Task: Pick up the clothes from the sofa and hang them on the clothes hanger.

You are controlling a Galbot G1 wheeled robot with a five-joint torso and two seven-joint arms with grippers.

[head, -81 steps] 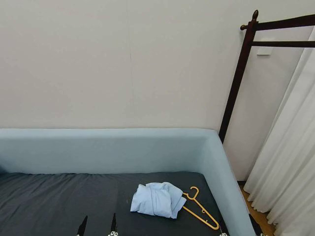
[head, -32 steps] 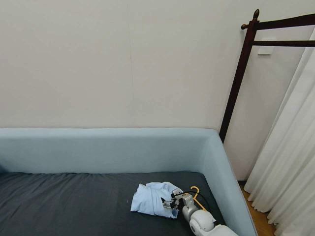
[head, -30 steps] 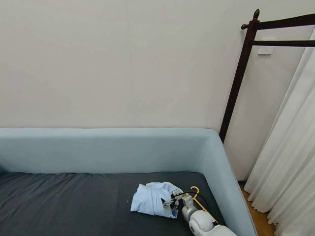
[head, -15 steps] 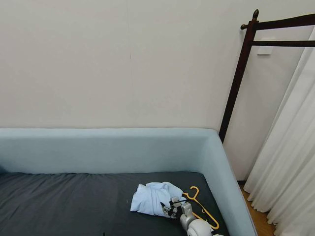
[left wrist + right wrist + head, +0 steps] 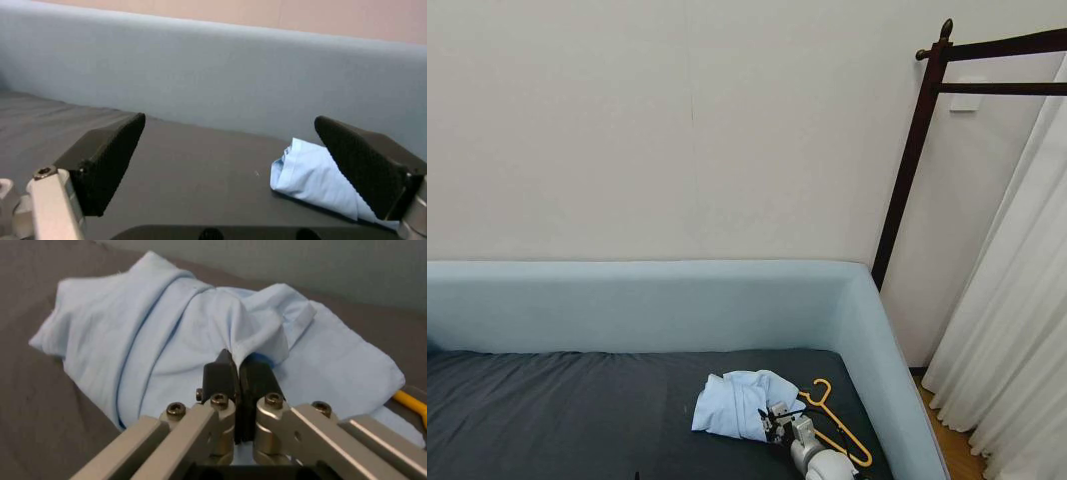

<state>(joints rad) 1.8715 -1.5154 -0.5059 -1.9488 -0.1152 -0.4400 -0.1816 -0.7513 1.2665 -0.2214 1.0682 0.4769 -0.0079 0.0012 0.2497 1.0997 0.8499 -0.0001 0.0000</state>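
Right wrist view, right gripper (image 5: 237, 374) pinching together on a fold of the light blue shirt (image 5: 153, 335), shirt lying on the sofa (image 5: 627, 300) seat's right end beside a yellow hanger (image 5: 839, 433), left gripper (image 5: 240, 165) hovering spread apart over the seat.

Thin creased cloth shirt (image 5: 153, 330); matt fabric sofa (image 5: 647, 305); glossy plastic hanger (image 5: 851, 437); dark polished wooden rack (image 5: 908, 170); bare-metal right pincer (image 5: 238, 367), matt black pads (image 5: 219, 380).

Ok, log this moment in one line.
right pincer: shut on shirt fold | left pincer: open, over sofa seat | hanger: beside shirt
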